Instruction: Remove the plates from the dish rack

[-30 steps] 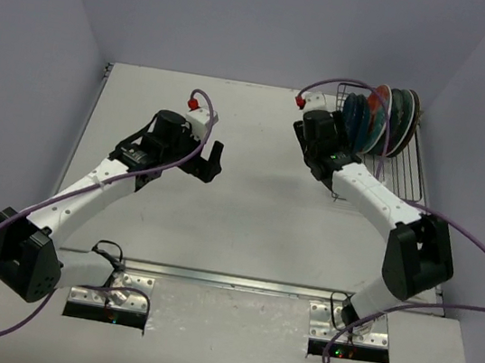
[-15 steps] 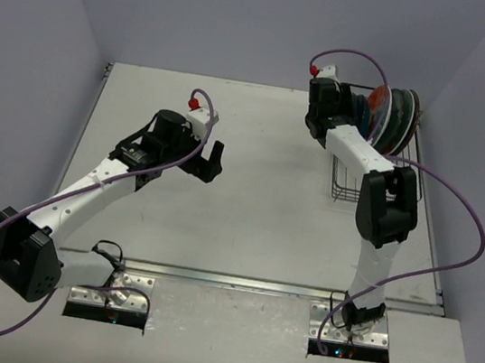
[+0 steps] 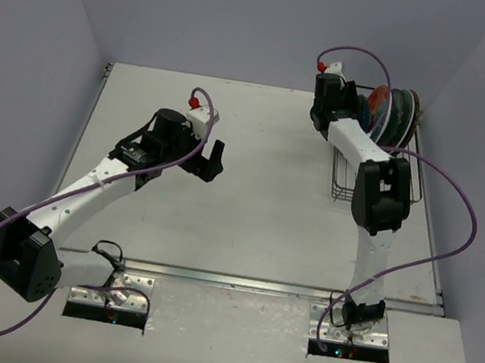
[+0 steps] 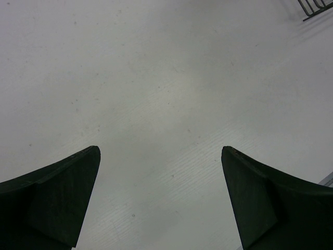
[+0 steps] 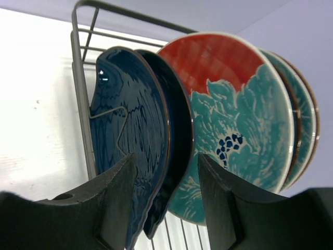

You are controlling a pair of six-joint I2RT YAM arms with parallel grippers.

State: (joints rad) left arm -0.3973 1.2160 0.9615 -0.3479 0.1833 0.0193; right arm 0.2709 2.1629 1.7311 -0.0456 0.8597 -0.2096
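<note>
The plates stand on edge, packed face to back, in the dish rack [image 3: 341, 183], a dark wire basket at the far right of the table [image 3: 247, 210] near the back wall. Nearest the right wrist camera is a glossy dark blue plate [image 5: 130, 120] with fine wavy darker lines over its face and a thin brown rim; a bent wire divider of the rack crosses its lower left. A second dark blue plate [image 5: 179, 130] sits directly behind it, only its curved edge showing. Next comes the patterned plate [image 5: 239, 114], red-orange across the top and covered below with teal leaf shapes outlined in cream, with a small cluster of dark blue dots near the middle. Behind it, the teal-green, brown-edged rims of further plates [image 5: 304, 120] peek out. The right gripper [image 5: 164, 172] has its jaws partly parted and set astride the two dark blue plates, one finger in front of the first plate's face and the other behind the second; whether they press on the plates cannot be told. The left gripper [image 4: 160, 151] hovers over bare table left of centre, well apart from the rack, its jaws spread wide with nothing between them.
</note>
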